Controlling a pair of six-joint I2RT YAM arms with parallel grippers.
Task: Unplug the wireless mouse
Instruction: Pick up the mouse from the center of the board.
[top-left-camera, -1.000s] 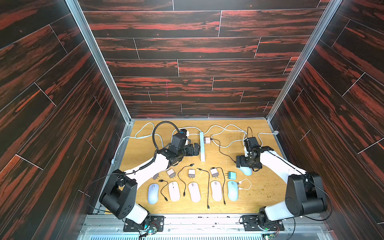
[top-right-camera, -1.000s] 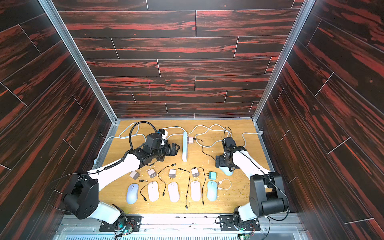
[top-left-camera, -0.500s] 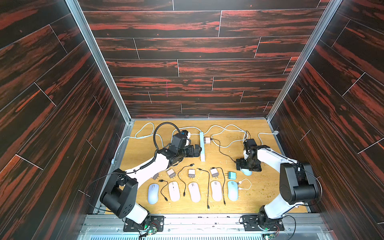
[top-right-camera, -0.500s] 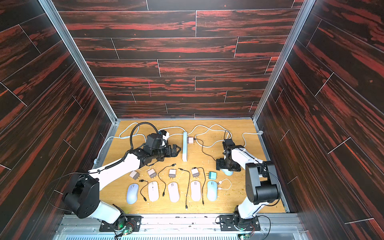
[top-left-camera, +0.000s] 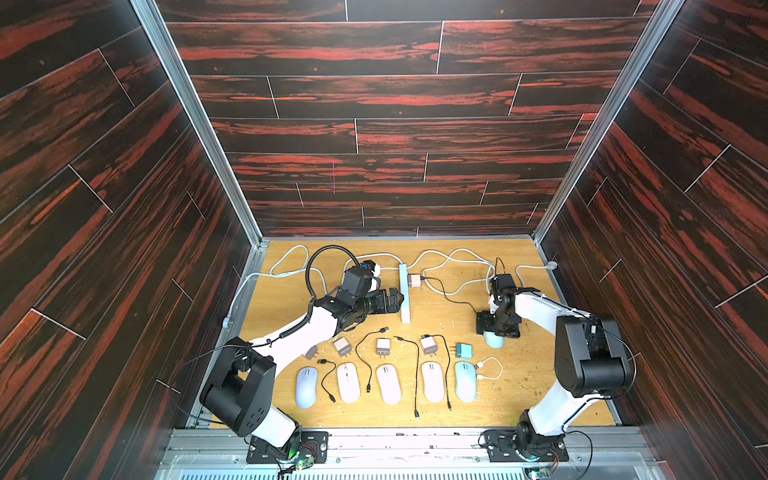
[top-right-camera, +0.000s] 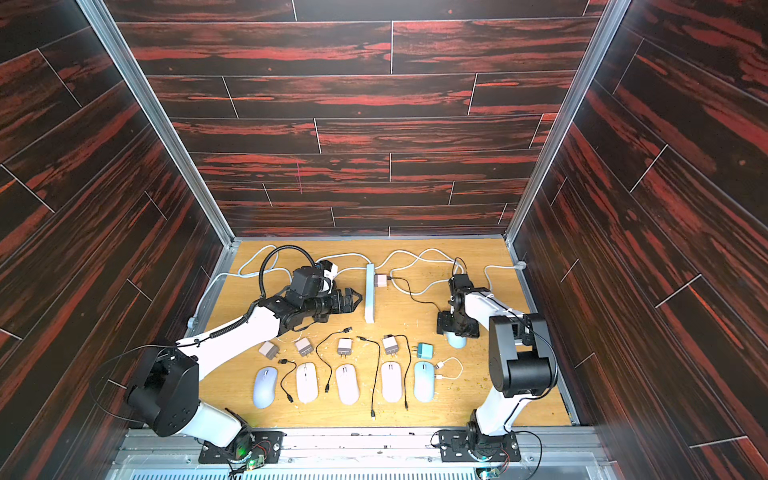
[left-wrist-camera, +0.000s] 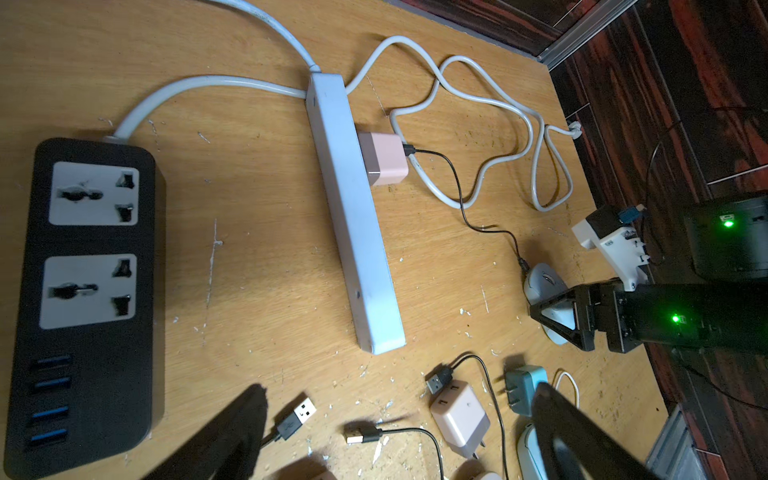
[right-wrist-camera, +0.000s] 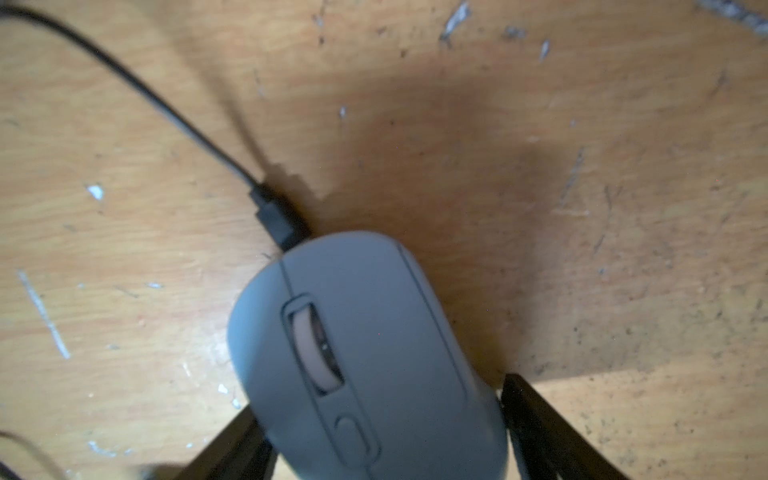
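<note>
Right gripper (top-left-camera: 497, 332) has just begun narrowing around the grey wireless mouse (right-wrist-camera: 365, 353) on the bench (right-wrist-camera: 582, 166), I can't tell if it's clamped yet, black cable plug (right-wrist-camera: 276, 218) still seated, left gripper (top-left-camera: 397, 300) wide open and empty, so I'd say the pull comes next.

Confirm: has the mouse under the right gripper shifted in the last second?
Yes. The mouse sits a little farther beyond the teal charger than before.

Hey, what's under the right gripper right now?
The right gripper straddles a mouse with a black cable plugged into its front. In both top views the gripper hides most of the mouse. Whether its fingers touch it is unclear.
</note>
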